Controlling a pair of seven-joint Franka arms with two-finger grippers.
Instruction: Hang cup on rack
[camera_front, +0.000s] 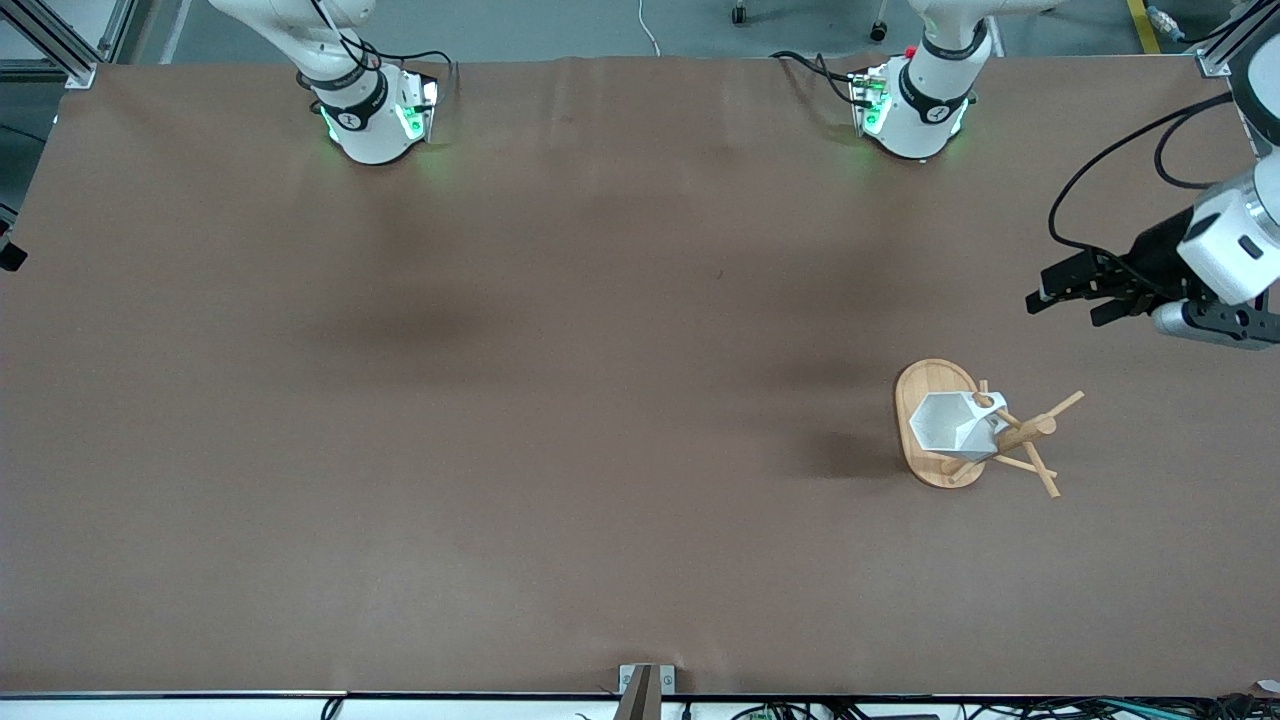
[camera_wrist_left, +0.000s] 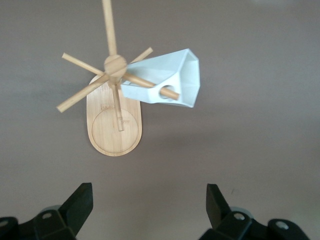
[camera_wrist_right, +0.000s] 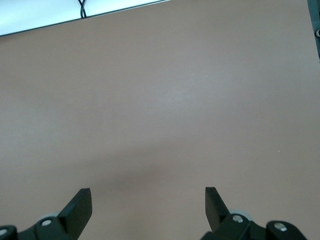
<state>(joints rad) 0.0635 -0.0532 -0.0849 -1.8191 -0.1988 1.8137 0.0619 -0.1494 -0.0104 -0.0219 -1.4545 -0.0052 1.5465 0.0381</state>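
The white faceted cup (camera_front: 945, 424) hangs on the bamboo rack (camera_front: 1028, 433), with a peg through the round hole in its handle and its body over the oval base (camera_front: 917, 398). The left wrist view shows the cup (camera_wrist_left: 172, 75) on its peg and the rack's base (camera_wrist_left: 114, 131). My left gripper (camera_front: 1066, 299) is open and empty. It is in the air over bare table, apart from the rack and toward the left arm's end; its own view (camera_wrist_left: 148, 197) shows it too. My right gripper (camera_wrist_right: 148, 197) is open and empty over bare table and is out of the front view.
The brown table cover (camera_front: 560, 400) stretches wide around the rack. The arm bases (camera_front: 370, 115) stand along the table's edge farthest from the front camera. A small metal bracket (camera_front: 646, 682) sits at the edge nearest the front camera.
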